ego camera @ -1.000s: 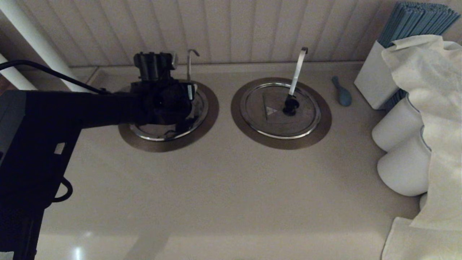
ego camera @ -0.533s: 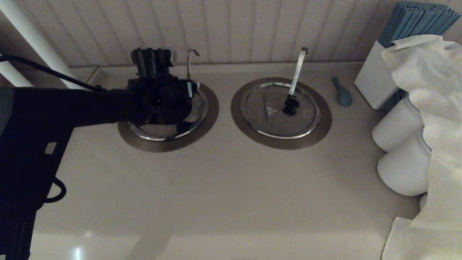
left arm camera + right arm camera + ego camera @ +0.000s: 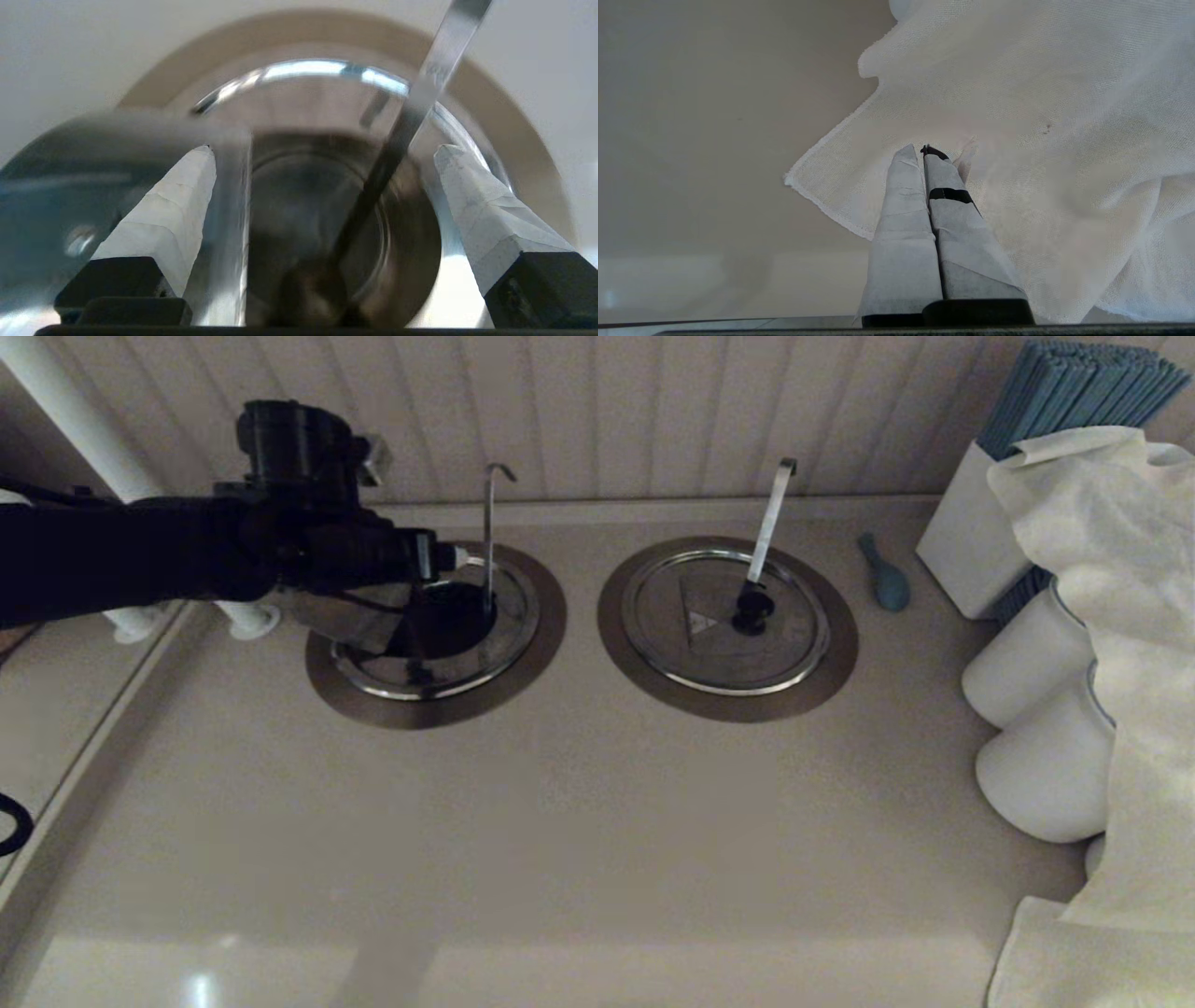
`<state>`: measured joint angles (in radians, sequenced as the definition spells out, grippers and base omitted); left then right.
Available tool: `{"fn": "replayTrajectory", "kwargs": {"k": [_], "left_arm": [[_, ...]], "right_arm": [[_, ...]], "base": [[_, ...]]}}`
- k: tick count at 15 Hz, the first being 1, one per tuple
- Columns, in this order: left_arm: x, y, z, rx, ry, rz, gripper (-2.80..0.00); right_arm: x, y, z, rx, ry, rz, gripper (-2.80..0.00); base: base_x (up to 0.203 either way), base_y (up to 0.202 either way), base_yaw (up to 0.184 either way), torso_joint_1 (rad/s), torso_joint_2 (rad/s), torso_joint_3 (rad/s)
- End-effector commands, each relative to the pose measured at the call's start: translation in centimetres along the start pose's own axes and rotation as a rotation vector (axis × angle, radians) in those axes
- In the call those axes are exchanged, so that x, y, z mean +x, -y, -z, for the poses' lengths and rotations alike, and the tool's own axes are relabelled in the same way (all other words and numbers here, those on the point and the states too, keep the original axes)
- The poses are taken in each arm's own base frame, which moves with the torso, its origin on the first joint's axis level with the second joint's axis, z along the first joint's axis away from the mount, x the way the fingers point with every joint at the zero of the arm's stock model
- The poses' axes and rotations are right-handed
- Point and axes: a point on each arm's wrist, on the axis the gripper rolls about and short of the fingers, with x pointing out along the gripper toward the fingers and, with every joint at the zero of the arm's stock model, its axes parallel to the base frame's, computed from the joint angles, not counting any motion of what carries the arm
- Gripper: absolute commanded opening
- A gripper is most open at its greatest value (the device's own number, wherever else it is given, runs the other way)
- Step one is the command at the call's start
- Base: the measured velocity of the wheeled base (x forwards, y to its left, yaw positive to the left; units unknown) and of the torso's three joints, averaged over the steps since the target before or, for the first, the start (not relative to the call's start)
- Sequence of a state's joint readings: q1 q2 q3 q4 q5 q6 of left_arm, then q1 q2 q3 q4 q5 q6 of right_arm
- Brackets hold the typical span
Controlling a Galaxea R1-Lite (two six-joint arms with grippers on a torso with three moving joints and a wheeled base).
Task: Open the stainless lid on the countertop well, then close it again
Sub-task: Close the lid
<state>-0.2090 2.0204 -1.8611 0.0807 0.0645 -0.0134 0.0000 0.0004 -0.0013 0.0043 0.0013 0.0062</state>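
You have the pale beige desk (image 3: pixel 597 821) before you, and on its left side the countertop well with the wide dull bronze-grey flange (image 3: pixel 553 616) stands open, its round dark hole bare. The round flat stainless lid (image 3: pixel 350 616) is up off the hole, tilted steeply and lying toward the robot's left of the opening, just beside the left arm. To close it, you must bring the lid back rightward over the hole. The left arm is the nearer one by far.

Your left pincer (image 3: pixel 327 151) is released, fingers spread wide over the well. In the left wrist view the lid's edge lies just inside the left finger (image 3: pixel 177 210), between the two. I cannot tell what bears the lid up.

The well holds a thin grey hooked ladle handle (image 3: pixel 488 523), standing upright at the far rim, so watch it in the lid's path. What else the well holds is too dark to tell. The twin steel disc with the black knob (image 3: pixel 672 644) sits flat on its own ring, well apart.

Your right pincer (image 3: pixel 923 150) is clenched on nothing, parked above a white gauzy cloth (image 3: pixel 1017 116)
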Motion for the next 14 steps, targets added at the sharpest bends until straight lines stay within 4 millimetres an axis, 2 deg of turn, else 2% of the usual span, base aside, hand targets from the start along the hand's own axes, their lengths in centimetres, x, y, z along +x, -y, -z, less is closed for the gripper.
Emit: {"fn": "replayTrajectory", "kwargs": {"k": [1,5,8,11,14], "left_arm": [[-2.1,-0.3,-1.5,-0.01,0.041,-0.002,0.0],[-5.1,-1.1,-3.0,-0.164,0.039,-0.015,0.0],[-8.1,-2.3,-2.7,-0.246,0.004,-0.048,0.0],[-10.8,-4.0,-0.2,-0.294,-0.072,-0.073,0.0],[-11.9,-5.4,3.0,-0.401,-0.049,-0.033,0.0]], "right_arm": [[0.0,0.0,0.0,-0.001,-0.001,0.0,-2.8],[0.0,0.0,0.0,0.0,-0.001,0.0,-2.8],[0.0,0.0,0.0,-0.001,0.0,-0.001,-2.8],[0.0,0.0,0.0,0.0,0.0,-0.002,-2.8],[0.0,0.0,0.0,0.0,0.0,-0.001,-2.8]], "base": [[0.0,0.0,0.0,0.0,0.0,0.0],[0.0,0.0,0.0,0.0,0.0,0.0],[0.0,0.0,0.0,0.0,0.0,0.0],[0.0,0.0,0.0,0.0,0.0,0.0],[0.0,0.0,0.0,0.0,0.0,0.0]]}}
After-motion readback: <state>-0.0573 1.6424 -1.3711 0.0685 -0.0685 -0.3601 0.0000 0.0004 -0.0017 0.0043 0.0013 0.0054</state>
